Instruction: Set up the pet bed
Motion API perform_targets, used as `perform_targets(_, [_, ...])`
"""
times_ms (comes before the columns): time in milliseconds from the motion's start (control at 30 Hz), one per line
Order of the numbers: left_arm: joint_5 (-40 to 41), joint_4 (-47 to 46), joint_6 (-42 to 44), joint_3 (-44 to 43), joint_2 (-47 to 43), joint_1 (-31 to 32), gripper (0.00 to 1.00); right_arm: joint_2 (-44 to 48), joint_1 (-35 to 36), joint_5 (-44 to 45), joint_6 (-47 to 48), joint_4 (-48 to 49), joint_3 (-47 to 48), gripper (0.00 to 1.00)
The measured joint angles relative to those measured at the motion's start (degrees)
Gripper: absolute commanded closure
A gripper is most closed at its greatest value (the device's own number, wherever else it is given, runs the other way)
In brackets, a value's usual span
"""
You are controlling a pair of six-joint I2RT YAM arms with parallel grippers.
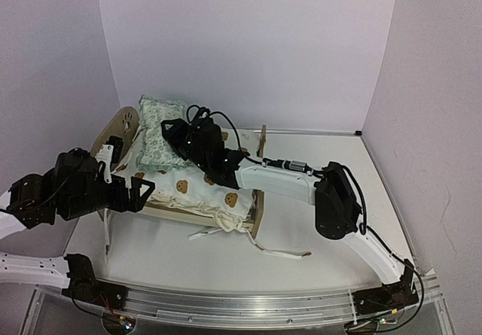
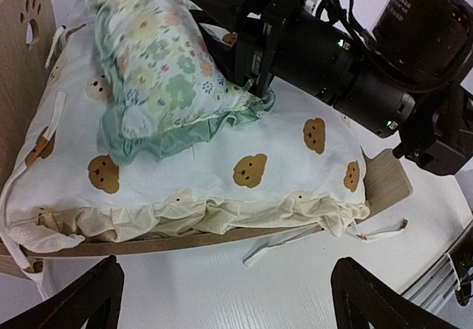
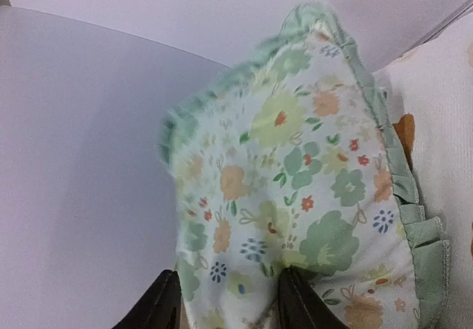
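The pet bed [image 1: 120, 128] stands left of centre, its paw-print headboard [image 2: 26, 18] at the far left. A cream bear-print quilt [image 1: 199, 192] [image 2: 259, 144] covers the bed and hides the mattress. A green floral pillow [image 1: 160, 135] [image 2: 162, 70] [image 3: 295, 174] leans at the headboard end on the quilt. My right gripper [image 1: 172, 133] [image 3: 229, 303] reaches over the bed, jaws apart, with the pillow's right side between them. My left gripper [image 1: 139, 193] [image 2: 222, 299] hangs open at the bed's near side, nothing between its fingers [image 2: 369, 292].
Loose cream ties [image 1: 286, 252] [image 2: 281, 244] trail from the quilt onto the white table in front of the footboard [image 1: 258, 203]. Purple walls close in at left, back and right. A metal rail [image 1: 248, 305] runs along the near edge.
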State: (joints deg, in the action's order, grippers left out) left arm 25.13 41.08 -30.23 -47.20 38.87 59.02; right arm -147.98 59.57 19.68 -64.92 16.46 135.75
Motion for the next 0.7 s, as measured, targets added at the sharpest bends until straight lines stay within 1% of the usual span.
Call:
perform_targets(67, [1.13,0.07,-0.50,-0.14,0.15,0.00,0.00,0.27,-0.11,-0.26,-0.38,3.89,-2.35,0.42])
perform_targets(233, [4.77,1.05,-2.32,-1.95,2.43,0.00,0.00,4.58,-0.38,-1.19,-1.10,9.87,-14.90,0.39])
perform_targets(300, [5.67,0.70,-2.49,-2.53,3.77,0.00,0.00,6.29,-0.45,-2.04,-1.12,11.60,-18.33,0.37])
perform_targets(433, [7.41,-0.77,-2.06,-5.29,9.31,0.00,0.00,10.78,-0.50,-5.41,-0.06,14.85,-23.63,0.33])
perform_targets(500, [8.92,-1.50,-1.57,-8.35,13.91,0.00,0.01,14.25,-0.50,-6.96,0.97,16.31,-26.91,0.32])
perform_targets(567, [10.69,-2.17,-1.28,-11.37,18.53,-0.08,0.03,18.40,-0.50,-7.99,2.32,17.82,-30.83,0.32])
perform_targets(700, [12.79,-2.76,-0.08,-16.16,26.24,-1.08,0.04,30.62,-0.50,-8.34,7.00,21.18,-43.97,0.31])
